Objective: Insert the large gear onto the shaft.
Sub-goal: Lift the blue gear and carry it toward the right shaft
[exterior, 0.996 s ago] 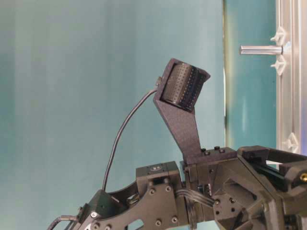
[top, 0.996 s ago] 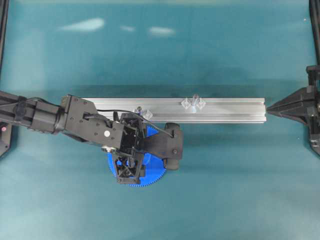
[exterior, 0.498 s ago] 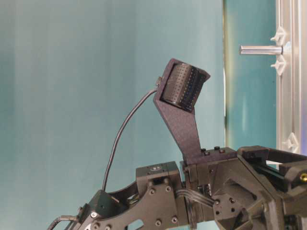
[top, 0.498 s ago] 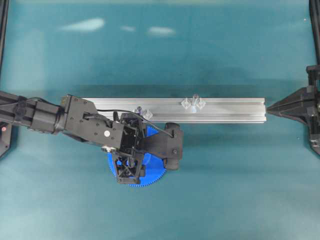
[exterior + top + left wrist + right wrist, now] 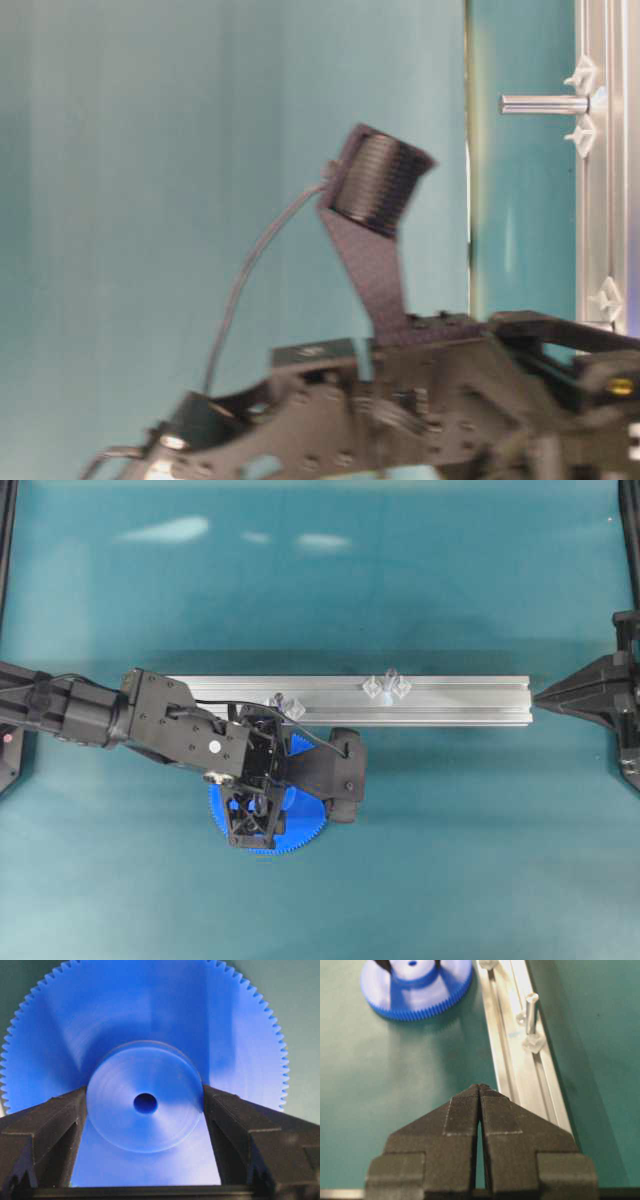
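Observation:
The large gear [image 5: 145, 1020], a blue toothed disc with a raised hub, fills the left wrist view. My left gripper [image 5: 145, 1097] is shut on that hub, one finger [image 5: 65, 1110] pressed against each side. From overhead, the left gripper [image 5: 255, 815] points down over the large gear [image 5: 305, 830], which sits just in front of the rail. The shaft [image 5: 390, 680] stands on the rail between two clear feet, right of the gear; the shaft [image 5: 531, 1007] and large gear [image 5: 415, 985] also show in the right wrist view. My right gripper [image 5: 480, 1087] is shut and empty, off the rail's right end [image 5: 540, 695].
A long aluminium rail [image 5: 450, 702] lies across the middle of the teal table. A low cluster of clear diamond-shaped pieces [image 5: 290, 706] sits on the rail beside my left wrist. In the table-level view, the left arm's camera mount [image 5: 380, 185] stands left of the shaft [image 5: 545, 104].
My left gripper has shifted slightly left with the gear in it. The left arm is blurred in motion at table level. The right arm has not moved.

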Robot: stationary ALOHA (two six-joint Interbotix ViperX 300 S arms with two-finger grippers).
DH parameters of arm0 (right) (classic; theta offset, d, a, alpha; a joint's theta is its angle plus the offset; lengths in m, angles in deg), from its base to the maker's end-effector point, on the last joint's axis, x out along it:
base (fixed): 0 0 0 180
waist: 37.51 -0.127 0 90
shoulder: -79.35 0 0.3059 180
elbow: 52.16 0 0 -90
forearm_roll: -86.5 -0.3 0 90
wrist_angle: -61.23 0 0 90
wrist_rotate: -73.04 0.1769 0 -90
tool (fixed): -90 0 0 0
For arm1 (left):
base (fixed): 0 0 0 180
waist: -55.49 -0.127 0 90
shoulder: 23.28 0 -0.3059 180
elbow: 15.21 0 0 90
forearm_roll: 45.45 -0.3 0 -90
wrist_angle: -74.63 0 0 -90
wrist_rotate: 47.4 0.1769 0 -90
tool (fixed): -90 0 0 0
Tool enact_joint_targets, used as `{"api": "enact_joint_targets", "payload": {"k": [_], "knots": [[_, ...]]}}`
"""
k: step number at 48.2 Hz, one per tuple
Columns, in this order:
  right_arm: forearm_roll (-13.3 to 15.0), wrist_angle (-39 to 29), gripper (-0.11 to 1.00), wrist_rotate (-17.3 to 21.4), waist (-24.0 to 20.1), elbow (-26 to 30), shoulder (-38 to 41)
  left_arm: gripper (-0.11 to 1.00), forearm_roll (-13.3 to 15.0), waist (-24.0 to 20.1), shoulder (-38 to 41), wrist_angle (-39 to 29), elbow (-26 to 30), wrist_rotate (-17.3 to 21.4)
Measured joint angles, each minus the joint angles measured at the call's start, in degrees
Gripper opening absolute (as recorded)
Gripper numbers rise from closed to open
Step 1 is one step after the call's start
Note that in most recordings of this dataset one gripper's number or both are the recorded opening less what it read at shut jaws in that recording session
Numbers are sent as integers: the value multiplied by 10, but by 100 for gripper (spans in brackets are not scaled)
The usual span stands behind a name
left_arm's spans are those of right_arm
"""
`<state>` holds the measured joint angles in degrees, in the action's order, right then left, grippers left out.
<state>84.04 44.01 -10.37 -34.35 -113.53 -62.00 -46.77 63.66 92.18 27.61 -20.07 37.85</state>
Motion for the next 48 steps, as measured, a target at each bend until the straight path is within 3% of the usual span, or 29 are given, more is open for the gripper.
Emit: {"api": "enact_joint_targets", "payload": {"k": [31, 48], "knots": [[0, -3, 3, 0, 0, 0, -9, 77, 0, 0, -5, -134, 125, 8], [0, -3, 3, 0, 0, 0, -9, 77, 1, -34, -40, -161, 169, 11]]}}
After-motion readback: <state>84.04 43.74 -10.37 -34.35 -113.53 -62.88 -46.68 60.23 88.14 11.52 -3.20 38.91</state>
